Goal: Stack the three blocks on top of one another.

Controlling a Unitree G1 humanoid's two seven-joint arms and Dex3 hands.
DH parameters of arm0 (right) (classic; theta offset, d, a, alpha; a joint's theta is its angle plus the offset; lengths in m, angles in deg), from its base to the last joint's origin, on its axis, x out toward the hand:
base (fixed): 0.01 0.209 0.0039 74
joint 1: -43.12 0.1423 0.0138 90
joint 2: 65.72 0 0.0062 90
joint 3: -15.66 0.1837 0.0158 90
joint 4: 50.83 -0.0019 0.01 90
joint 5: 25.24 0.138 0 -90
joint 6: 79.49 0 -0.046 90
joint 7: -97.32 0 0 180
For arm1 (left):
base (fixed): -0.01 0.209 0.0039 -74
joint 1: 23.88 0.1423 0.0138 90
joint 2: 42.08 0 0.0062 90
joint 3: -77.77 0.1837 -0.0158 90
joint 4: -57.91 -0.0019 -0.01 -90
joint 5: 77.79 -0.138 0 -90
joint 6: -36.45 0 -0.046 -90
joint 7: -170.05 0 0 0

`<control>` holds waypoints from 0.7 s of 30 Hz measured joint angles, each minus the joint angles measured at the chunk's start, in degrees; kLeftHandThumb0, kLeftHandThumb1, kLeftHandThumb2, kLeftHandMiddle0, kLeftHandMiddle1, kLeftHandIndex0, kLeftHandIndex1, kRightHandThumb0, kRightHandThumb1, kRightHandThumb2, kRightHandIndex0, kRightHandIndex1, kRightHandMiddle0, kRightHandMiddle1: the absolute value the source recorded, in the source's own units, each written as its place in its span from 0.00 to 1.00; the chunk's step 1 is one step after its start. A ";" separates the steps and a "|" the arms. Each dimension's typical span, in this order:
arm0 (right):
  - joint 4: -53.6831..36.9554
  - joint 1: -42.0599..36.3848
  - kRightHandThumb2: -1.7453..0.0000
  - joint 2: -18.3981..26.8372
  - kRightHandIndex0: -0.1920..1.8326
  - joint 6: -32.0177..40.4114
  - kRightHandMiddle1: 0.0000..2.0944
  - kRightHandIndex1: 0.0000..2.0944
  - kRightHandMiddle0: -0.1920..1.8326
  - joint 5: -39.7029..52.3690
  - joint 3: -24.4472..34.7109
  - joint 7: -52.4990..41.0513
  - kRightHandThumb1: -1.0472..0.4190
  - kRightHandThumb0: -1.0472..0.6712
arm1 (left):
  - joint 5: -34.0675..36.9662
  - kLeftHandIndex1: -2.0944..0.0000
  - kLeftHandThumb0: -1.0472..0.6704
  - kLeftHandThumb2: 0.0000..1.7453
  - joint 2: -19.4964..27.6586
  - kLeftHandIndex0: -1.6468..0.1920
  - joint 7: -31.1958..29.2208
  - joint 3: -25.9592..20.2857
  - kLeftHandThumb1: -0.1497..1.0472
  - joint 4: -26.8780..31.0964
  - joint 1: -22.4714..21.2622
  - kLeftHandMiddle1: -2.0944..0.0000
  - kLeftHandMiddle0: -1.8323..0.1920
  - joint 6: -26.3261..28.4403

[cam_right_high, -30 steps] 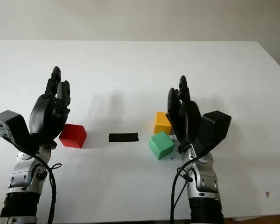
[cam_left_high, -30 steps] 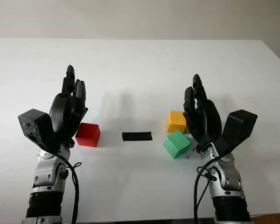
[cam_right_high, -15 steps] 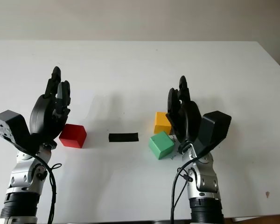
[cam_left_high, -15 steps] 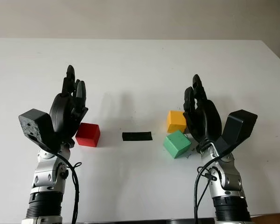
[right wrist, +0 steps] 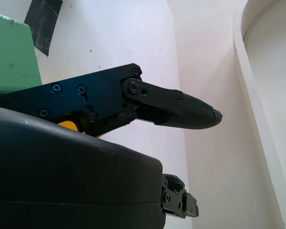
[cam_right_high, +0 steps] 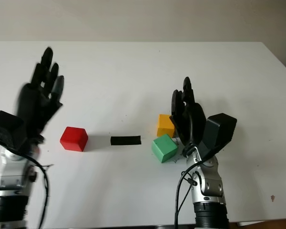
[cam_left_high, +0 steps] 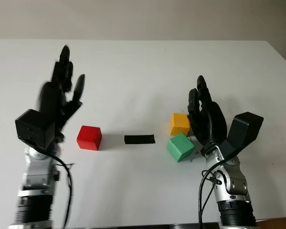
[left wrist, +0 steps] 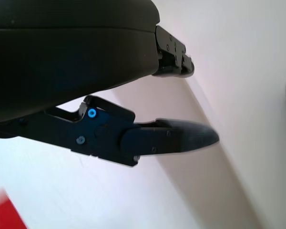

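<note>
A red block (cam_left_high: 89, 137) sits on the white table left of centre. Up and to its left is my left hand (cam_left_high: 62, 78), open and raised above the table. The red block's corner (left wrist: 5, 212) appears in the left wrist view. A yellow block (cam_left_high: 180, 124) and a green block (cam_left_high: 180, 147) sit close together right of centre, the green one nearer me. My right hand (cam_left_high: 200, 98) is open just right of both blocks, holding nothing. The green block (right wrist: 9, 52) also appears in the right wrist view.
A strip of black tape (cam_left_high: 139, 139) lies flat on the table (cam_left_high: 143, 71) between the red block and the other two. The table's far edge meets a pale wall.
My left hand has lifted. The right hand and all three blocks have stayed put.
</note>
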 measured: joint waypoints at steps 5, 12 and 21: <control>-0.01 0.00 0.64 -0.24 0.00 -0.01 0.00 0.00 0.00 -0.11 -0.20 0.45 0.00 0.23 | -3.77 0.95 0.25 0.11 12.43 0.71 -8.80 -0.23 1.00 3.15 1.03 0.98 0.87 -0.65; -0.09 -0.01 0.64 -0.48 0.00 -0.01 0.00 0.00 0.00 -0.04 -0.34 0.76 0.00 0.24 | -12.21 0.93 0.22 0.06 19.91 0.64 -12.56 0.00 1.00 8.34 2.33 0.97 0.83 0.50; -0.57 -0.02 0.64 -0.57 0.00 0.05 0.00 0.00 0.00 0.10 -0.33 0.99 0.00 0.24 | -18.37 0.92 0.14 0.03 22.65 0.62 -14.19 0.47 0.94 12.80 4.46 0.97 0.82 0.25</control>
